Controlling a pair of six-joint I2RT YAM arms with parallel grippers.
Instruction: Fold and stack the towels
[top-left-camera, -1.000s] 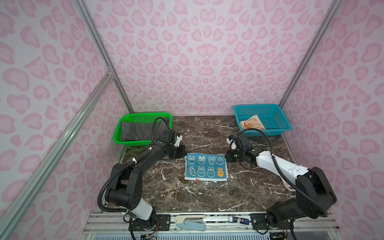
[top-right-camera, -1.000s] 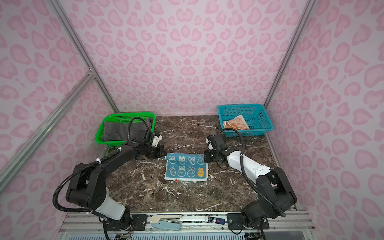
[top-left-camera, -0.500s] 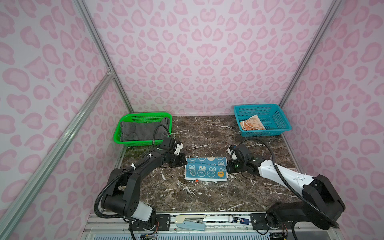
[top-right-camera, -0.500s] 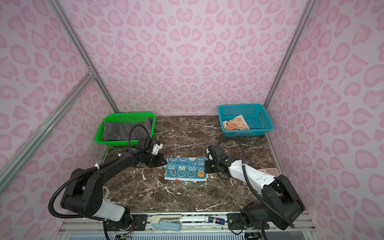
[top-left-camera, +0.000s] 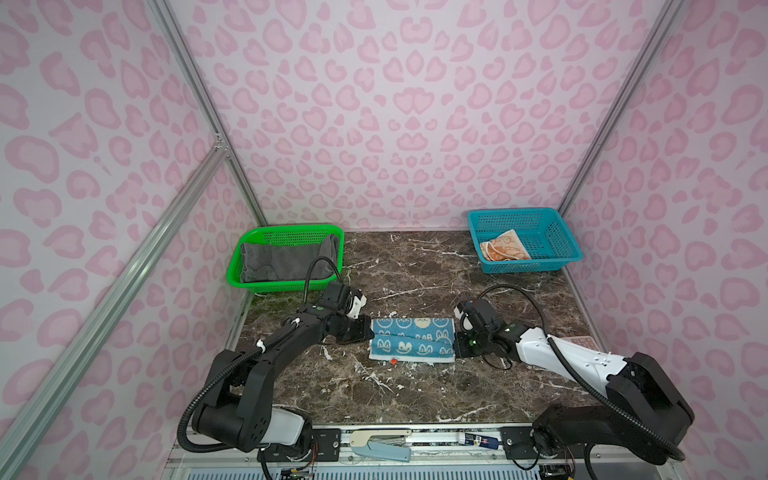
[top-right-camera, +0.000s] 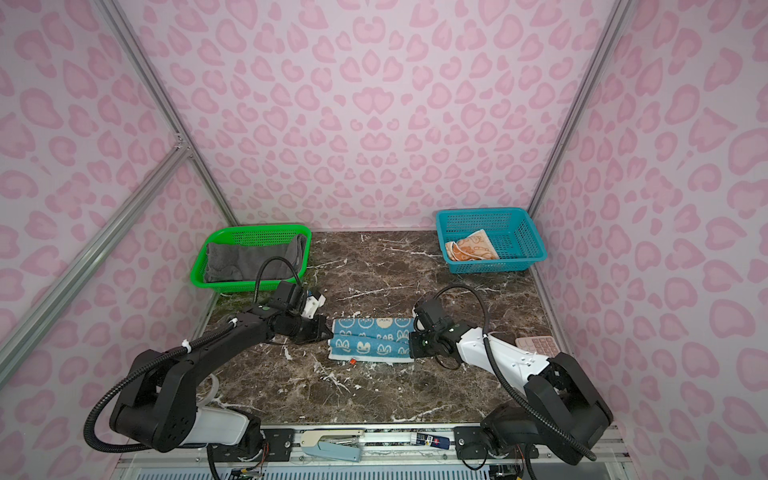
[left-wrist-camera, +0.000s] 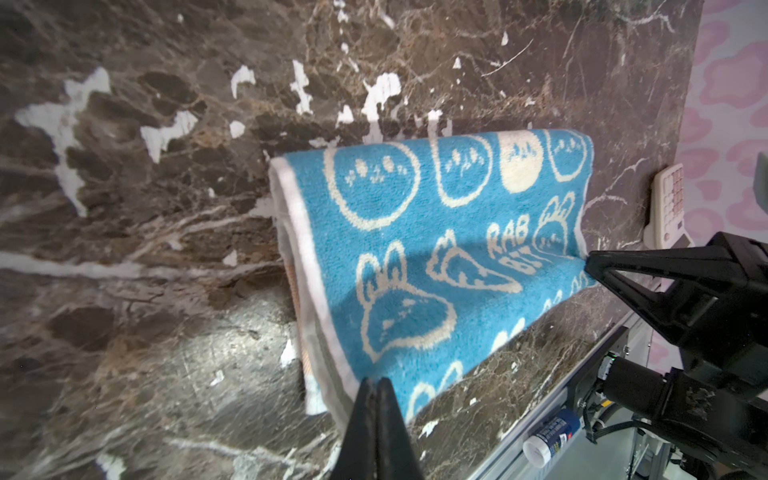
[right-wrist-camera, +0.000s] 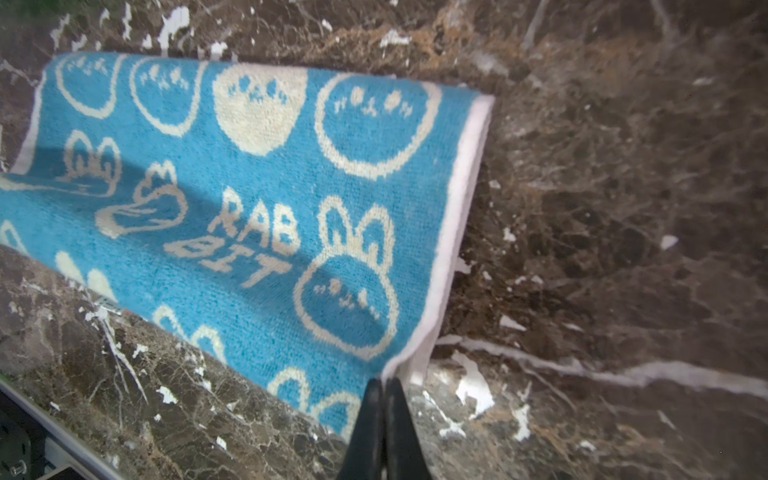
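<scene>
1. A chipped brown marble tabletop (top-left-camera: 415, 270) sits inside pink heart-spotted walls (top-left-camera: 395, 104).
2. At its centre the blue rabbit towel (top-left-camera: 409, 338) lies doubled over. The left gripper (top-left-camera: 368, 332) at its 9 o'clock end and the right gripper (top-left-camera: 456, 343) at 3 o'clock each clamp its edge.
3. The green basket (top-left-camera: 286, 286) at 10 o'clock holds the dark-grey towel (top-left-camera: 282, 259); the teal basket (top-left-camera: 532, 266) at 2 o'clock holds the orange-cream towel (top-left-camera: 503, 249).
4. Only the wrist views show the whole "RABBIT" lettering.
5. A pinkish keypad (top-right-camera: 536, 344) at 4 o'clock is partly hidden behind the right arm.
</scene>
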